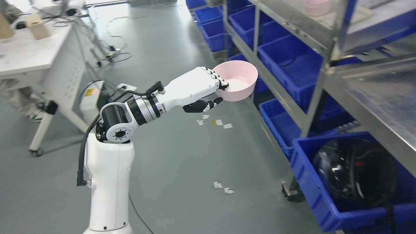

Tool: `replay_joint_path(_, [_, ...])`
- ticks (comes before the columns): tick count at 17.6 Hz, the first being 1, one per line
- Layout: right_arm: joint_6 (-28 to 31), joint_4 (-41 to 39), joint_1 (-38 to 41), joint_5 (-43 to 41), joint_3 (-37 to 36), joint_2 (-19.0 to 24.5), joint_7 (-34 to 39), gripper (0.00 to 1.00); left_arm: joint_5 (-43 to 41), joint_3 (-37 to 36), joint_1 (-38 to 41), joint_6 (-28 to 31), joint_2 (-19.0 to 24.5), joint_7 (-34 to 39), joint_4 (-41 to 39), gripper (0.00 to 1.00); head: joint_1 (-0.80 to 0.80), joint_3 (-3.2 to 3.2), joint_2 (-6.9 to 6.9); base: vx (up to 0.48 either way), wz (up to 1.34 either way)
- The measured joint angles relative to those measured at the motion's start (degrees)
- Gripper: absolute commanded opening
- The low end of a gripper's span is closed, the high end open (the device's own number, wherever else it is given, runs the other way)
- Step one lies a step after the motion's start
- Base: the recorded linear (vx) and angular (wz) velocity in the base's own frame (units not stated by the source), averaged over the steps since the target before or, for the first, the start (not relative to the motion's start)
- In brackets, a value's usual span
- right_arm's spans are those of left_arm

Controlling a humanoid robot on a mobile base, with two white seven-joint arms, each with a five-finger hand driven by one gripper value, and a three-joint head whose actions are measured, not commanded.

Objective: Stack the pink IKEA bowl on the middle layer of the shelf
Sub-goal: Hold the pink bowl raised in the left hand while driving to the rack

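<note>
My left hand holds a pink bowl by its near rim, fingers over the edge and thumb beneath. The bowl hangs upright in the aisle, just left of the metal shelf unit and below its middle layer. A second pink bowl stands on a shelf layer at the top right, partly cut off by the picture's top edge. The white left arm rises from the bottom left and bends at the elbow toward the shelf.
Blue bins line the lower shelf levels; one at the bottom right holds a black helmet. A white table stands at the left, with cables on the floor behind it. Scraps of tape lie on the grey floor.
</note>
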Motion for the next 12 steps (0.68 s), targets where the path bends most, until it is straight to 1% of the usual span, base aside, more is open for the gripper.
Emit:
replay_joint_path(2, [0.0, 0.0, 0.0, 0.0, 0.0, 0.0, 0.0, 1.0, 0.0, 0.0, 0.0, 0.0, 0.0, 0.0, 0.0, 0.01, 0.0, 0.0, 0.0, 0.116, 0.91])
replay_joint_path(6, [0.0, 0.0, 0.0, 0.0, 0.0, 0.0, 0.1, 1.0, 0.0, 0.0, 0.0, 0.0, 0.0, 0.0, -0.1, 0.01, 0.0, 0.0, 0.01, 0.132, 0.52])
replay_joint_path(12, [0.0, 0.0, 0.0, 0.0, 0.0, 0.0, 0.1, 1.0, 0.0, 0.0, 0.1, 0.0, 0.0, 0.0, -0.1, 0.02, 0.0, 0.0, 0.01, 0.169, 0.11])
